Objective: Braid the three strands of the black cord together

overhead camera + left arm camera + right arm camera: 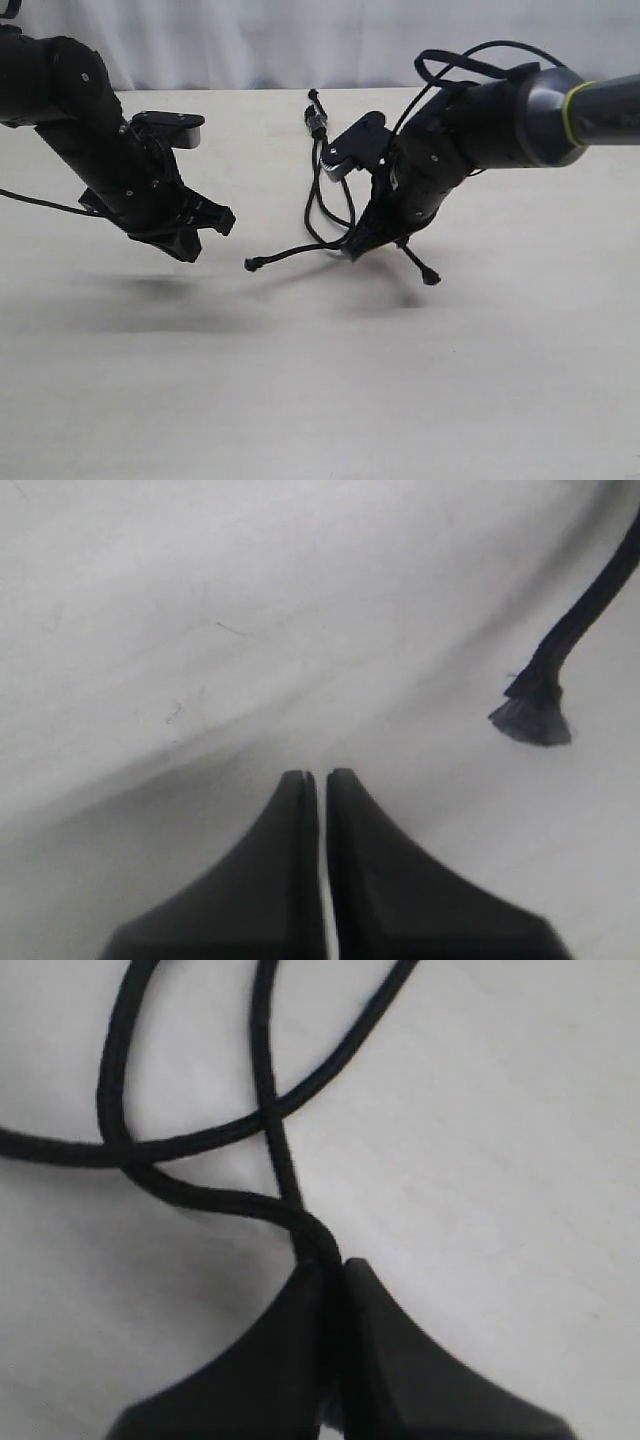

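The black cord (322, 170) runs from its clasp (317, 122) at the back of the table toward the front, splitting into three strands. One strand (290, 253) lies out to the left and ends in a knobby tip (251, 265); that tip (531, 718) also shows in the left wrist view. Another strand (415, 260) ends at the right front. My right gripper (352, 250) is shut on strands (290, 1215) where they cross. My left gripper (200, 235) hovers left of the cord, shut and empty (320, 780).
Pale table top (320, 380) stretches in front. A white curtain (250, 40) hangs behind. Glossy robot cables (460, 60) loop above the right arm.
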`<state>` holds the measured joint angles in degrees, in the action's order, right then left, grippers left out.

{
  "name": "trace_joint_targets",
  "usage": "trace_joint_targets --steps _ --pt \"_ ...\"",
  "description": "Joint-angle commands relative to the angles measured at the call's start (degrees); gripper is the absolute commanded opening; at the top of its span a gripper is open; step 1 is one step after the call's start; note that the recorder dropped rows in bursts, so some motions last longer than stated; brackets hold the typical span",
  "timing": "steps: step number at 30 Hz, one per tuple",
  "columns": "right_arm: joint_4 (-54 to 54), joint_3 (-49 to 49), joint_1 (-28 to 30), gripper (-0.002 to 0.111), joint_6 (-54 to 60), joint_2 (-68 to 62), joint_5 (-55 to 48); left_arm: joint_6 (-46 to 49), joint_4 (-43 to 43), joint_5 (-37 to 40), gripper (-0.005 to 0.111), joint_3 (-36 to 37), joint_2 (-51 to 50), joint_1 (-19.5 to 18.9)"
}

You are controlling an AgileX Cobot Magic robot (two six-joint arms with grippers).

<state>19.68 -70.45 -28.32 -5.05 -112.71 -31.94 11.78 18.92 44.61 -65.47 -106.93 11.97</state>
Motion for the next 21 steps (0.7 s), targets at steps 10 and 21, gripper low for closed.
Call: trace_joint_targets --steps 10,21 --pt "0.4 -0.2 5.6 0.004 -7.7 -3.8 9.6 0.3 1.8 0.8 0.003 0.1 0.5 0.0" --pt "-6.7 -0.1 6.3 0.004 -8.5 -7.8 4.7 0.4 1.1 -1.4 0.003 0.1 0.5 0.0"
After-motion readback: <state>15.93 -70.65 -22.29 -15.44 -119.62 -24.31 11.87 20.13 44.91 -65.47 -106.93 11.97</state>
